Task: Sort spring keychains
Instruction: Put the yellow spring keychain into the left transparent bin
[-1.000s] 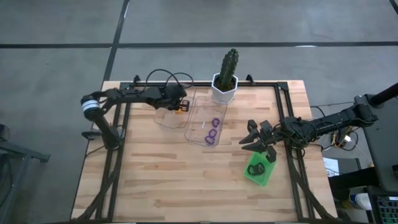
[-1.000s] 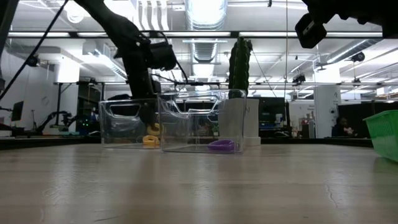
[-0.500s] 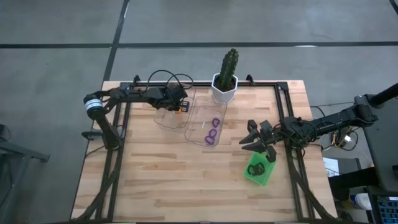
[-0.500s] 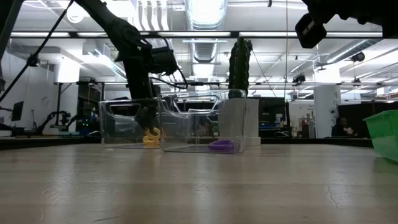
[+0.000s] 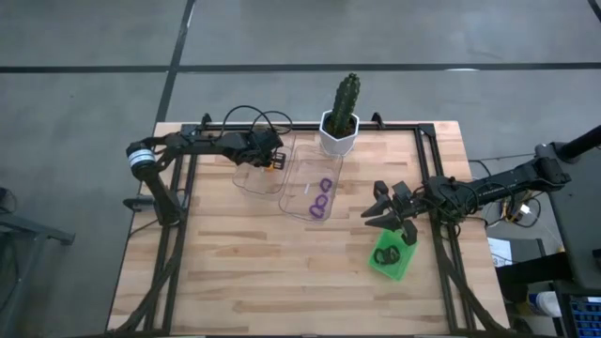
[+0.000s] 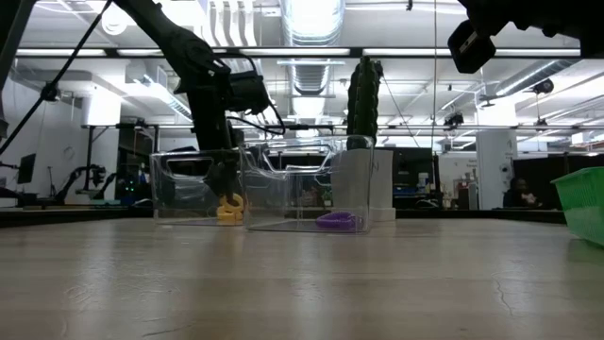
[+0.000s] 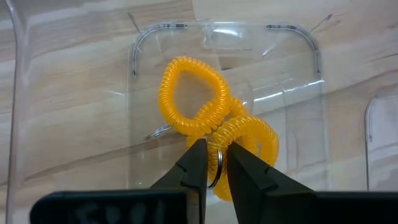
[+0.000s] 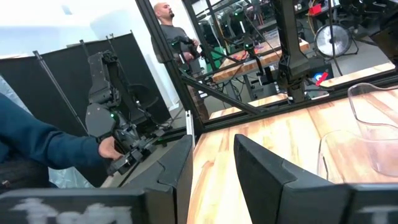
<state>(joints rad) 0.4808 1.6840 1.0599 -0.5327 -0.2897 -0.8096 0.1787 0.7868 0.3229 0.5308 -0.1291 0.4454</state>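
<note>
Orange spring keychains (image 7: 186,93) lie in a heap on the floor of the left clear tray (image 5: 250,175). My left gripper (image 7: 214,171) reaches down into that tray and is slightly open around one of them. Three purple keychains (image 5: 320,197) lie in the middle clear tray (image 5: 299,178), and they also show in the low view as purple keychains (image 6: 335,220). Black keychains (image 5: 385,253) lie in the green square tray (image 5: 398,267). My right gripper (image 5: 391,216) hovers open just beyond the green tray's far edge and holds nothing. My left gripper has the thin metal ring (image 7: 219,167) of an orange keychain loose between its two fingertips, coming from above and pointing down into the tray. The orange coil (image 7: 252,143) beside the ring rests on the tray floor against a second coil.
A potted cactus (image 5: 340,122) in a white pot stands at the table's far edge, right behind the clear trays. The table's near half is bare wood (image 5: 254,272). A person (image 8: 165,25) stands in the room beyond the table.
My left gripper has gone down into the left clear tray until its fingers stand low over the orange keychains on the tray floor. It has kept still for the last half second. The right arm has kept still.
</note>
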